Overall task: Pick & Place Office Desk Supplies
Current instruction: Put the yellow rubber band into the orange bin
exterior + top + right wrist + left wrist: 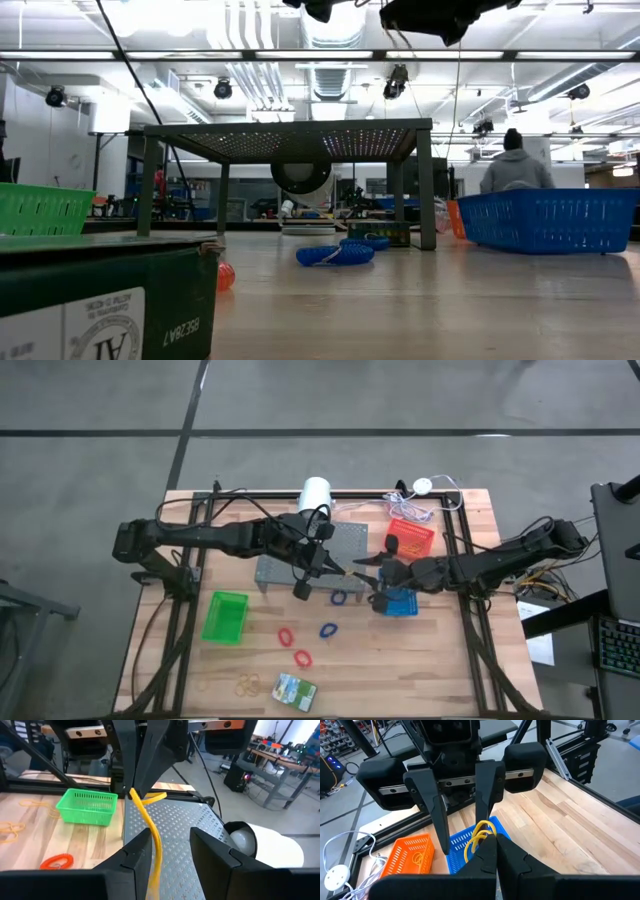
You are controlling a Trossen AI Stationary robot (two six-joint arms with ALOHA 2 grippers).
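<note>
My left gripper (343, 572) and right gripper (364, 577) meet tip to tip in the air by the grey stand's (300, 560) front right corner. The left gripper (495, 849) is shut on a yellow rubber band (481, 833). The right gripper (170, 839) is open, with a finger on each side of that band (153, 836). On the table lie red bands (286, 635), blue bands (328, 630), tan rubber bands (247, 683) and the green-and-yellow crayon box (295, 690). My left gripper pinches one end of the yellow rubber band (134, 795) between its shut fingertips, coming level from the table's left. The band is lifted clear of the table and runs from those tips out between the right gripper's fingers. My right gripper stands around the band (150, 827); whether a finger touches it I cannot tell.
A green basket (225, 616) sits front left, a red basket (410, 537) back right, and a blue basket (398, 603) just under the right gripper. A white roll (315, 491) and a white cable (425, 488) lie at the far edge. A person (515, 165) stands in the room beyond.
</note>
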